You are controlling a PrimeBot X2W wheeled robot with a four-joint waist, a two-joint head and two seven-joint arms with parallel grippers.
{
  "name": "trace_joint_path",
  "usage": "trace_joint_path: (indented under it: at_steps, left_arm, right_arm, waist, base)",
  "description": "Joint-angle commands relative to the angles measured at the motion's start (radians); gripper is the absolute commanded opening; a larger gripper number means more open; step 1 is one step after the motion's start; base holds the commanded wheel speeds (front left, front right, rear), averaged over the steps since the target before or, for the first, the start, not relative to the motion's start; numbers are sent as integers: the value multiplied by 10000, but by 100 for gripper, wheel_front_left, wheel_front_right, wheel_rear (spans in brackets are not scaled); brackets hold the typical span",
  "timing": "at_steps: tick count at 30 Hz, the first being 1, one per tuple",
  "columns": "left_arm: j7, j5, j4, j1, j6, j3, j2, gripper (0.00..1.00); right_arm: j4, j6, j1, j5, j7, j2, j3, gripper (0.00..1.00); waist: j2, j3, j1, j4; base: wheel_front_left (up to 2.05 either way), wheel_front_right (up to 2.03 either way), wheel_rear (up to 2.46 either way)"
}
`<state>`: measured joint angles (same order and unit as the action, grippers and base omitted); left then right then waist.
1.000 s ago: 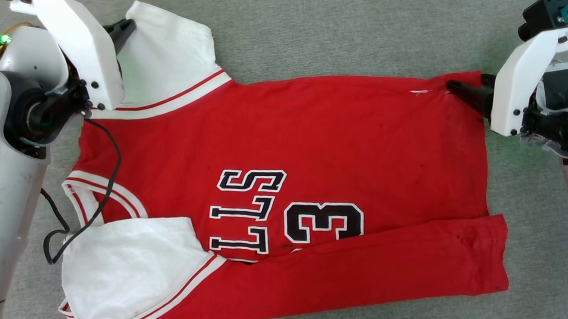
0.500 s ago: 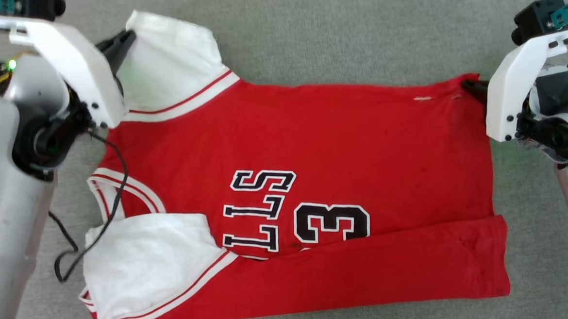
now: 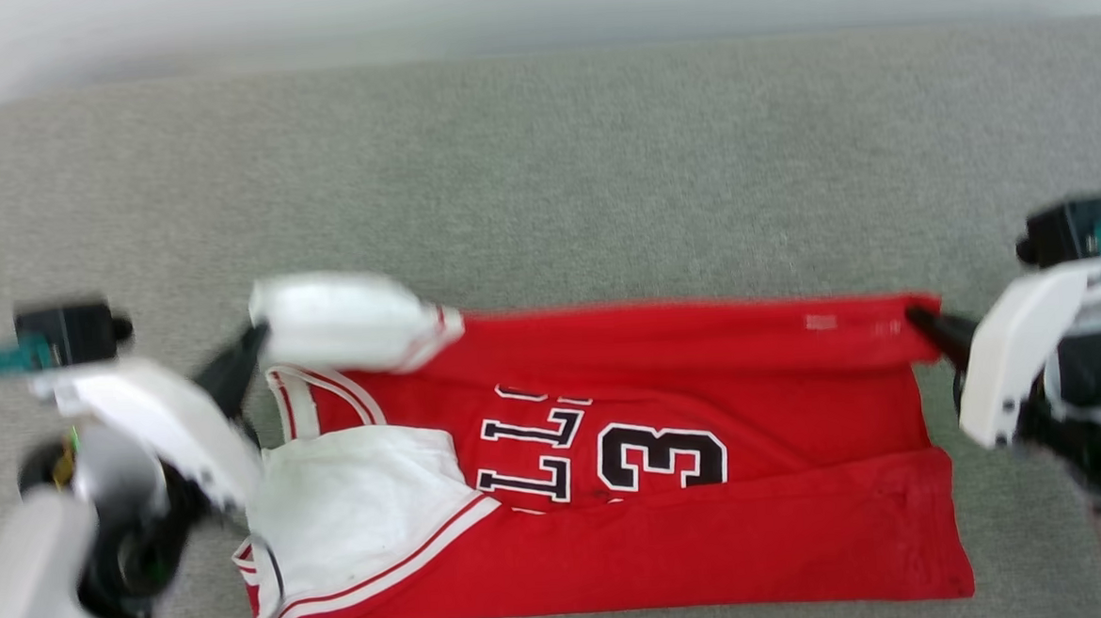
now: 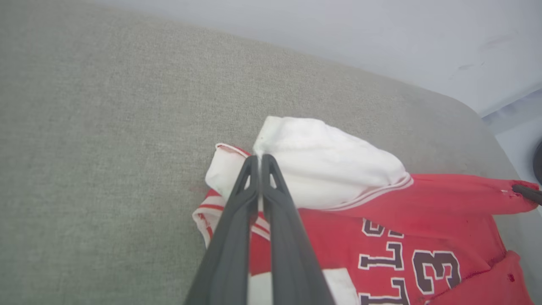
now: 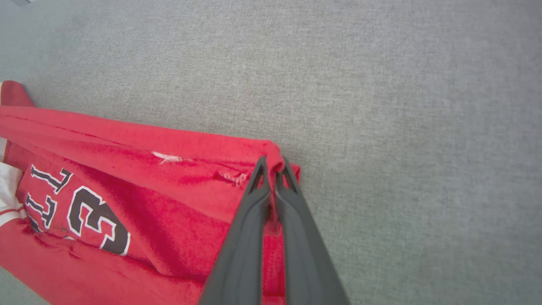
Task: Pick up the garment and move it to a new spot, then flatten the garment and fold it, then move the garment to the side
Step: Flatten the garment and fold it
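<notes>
My left gripper [image 3: 256,336] is pinched shut on the far white sleeve of the red jersey shirt with white sleeves and black lettering [image 3: 675,528]. The shirt lies front-up across the near half of the grey woven fabric surface [image 3: 544,177], far edge held up. My right gripper [image 3: 920,318] is clamped on the far red hem corner.

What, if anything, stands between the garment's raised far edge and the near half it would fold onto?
Nothing visible does. The left end effector pinches the garment at its white sleeve, the right end effector at its red corner; only the garment's own cloth lies nearer.
</notes>
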<state>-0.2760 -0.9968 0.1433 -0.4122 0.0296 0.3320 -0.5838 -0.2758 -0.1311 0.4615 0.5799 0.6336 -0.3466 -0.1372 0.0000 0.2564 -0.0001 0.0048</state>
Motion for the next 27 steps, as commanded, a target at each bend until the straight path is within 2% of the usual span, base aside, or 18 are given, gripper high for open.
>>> trace_joint_path:
  at_steps: [1, 6, 12, 13, 14, 15, 16, 20, 24, 27]
  left_arm:
    - [194, -214, -232, 781, 133, -109, 91, 0]
    - [287, -632, -531, 2528, 429, -36, 258, 0]
    - [416, -839, -269, 3574, 669, 87, 517, 0]
    - [367, -815, -172, 3665, 689, 161, 539, 0]
    - [344, -730, -75, 3690, 721, 255, 555, 19]
    - [356, -741, 24, 3652, 742, 296, 625, 56]
    - [349, -765, 105, 3610, 725, 340, 700, 100]
    - [580, -490, 323, 3413, 646, 416, 730, 100]
    - [1629, 246, 241, 2991, 630, 346, 773, 100]
    - [2227, 782, -70, 2811, 789, 418, 827, 100]
  right_arm:
    - [214, 8, -644, 79, -139, 70, 152, 0]
    - [595, 6, -2102, 231, -548, 392, 548, 0]
    - [473, 6, -3382, 147, -964, 877, 952, 0]
    - [405, 8, -3544, 106, -990, 928, 961, 13]
    - [326, 9, -3693, 87, -1043, 1014, 964, 48]
    - [256, 11, -3787, 83, -1091, 1127, 974, 100]
    - [201, 11, -3894, 99, -1115, 1221, 941, 100]
    - [173, 17, -4036, -25, -1307, 1273, 893, 100]
    - [831, 6, -3917, -116, -1638, 1154, 942, 100]
    - [1284, 6, -3939, -106, -1501, 1008, 1188, 100]
  waist:
    - [0, -315, 1, 169]
    - [0, -529, 1, 220]
    - [0, -690, 1, 125]
    - [0, -690, 1, 102]
    - [0, -687, 1, 76]
    - [0, -696, 1, 53]
    - [0, -714, 1, 25]
    - [0, -825, 1, -61]
    - [0, -1154, 1, -126]
    - [0, -1410, 1, -123]
  base:
    - [0, 0, 0]
    - [0, 0, 0]
    - [0, 0, 0]
    - [0, 0, 0]
    - [0, 0, 0]
    - [0, 0, 0]
    - [0, 0, 0]
    - [0, 0, 0]
    - [0, 0, 0]
    - [0, 0, 0]
